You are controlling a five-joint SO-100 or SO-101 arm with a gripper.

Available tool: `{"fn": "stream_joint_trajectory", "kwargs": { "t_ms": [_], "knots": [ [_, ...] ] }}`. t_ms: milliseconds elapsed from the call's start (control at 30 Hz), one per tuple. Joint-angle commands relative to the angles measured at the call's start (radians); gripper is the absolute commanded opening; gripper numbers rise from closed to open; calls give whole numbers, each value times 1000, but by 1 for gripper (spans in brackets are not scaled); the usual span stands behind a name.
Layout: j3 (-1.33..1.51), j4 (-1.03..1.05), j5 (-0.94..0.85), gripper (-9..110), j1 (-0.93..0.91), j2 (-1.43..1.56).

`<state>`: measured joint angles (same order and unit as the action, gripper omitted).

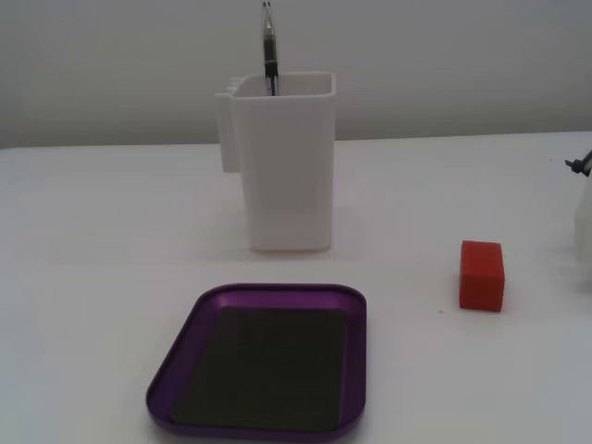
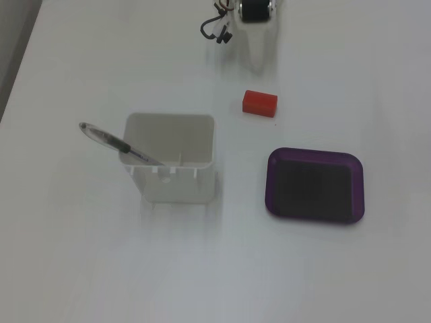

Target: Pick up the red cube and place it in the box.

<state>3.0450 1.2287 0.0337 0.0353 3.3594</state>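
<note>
The red cube (image 1: 482,274) sits on the white table, right of the tray in one fixed view; in the other fixed view (image 2: 260,103) it lies above the tray. The box, a shallow purple tray (image 1: 350,298) with a dark floor, is empty and also shows in the other fixed view (image 2: 271,163). My white gripper (image 2: 259,55) reaches down from the top edge, just short of the cube and not touching it. It blends with the table, so its jaws are unclear. A sliver of it shows at the right edge (image 1: 585,227).
A tall white plastic container (image 1: 282,166) with a pen (image 1: 269,51) in it stands behind the tray; it also shows in the other fixed view (image 2: 172,165), left of the tray. Black cables (image 2: 217,28) hang by my gripper.
</note>
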Motion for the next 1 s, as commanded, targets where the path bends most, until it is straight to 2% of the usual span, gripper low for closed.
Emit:
{"fn": "stream_joint_trajectory", "kwargs": {
  "t_ms": [0, 667, 967],
  "knots": [
    [6, -26, -8, 0, 12, 100],
    [-8, -35, -14, 4, -2, 95],
    [-144, -235, -11, 5, -3, 87]
  ]
}}
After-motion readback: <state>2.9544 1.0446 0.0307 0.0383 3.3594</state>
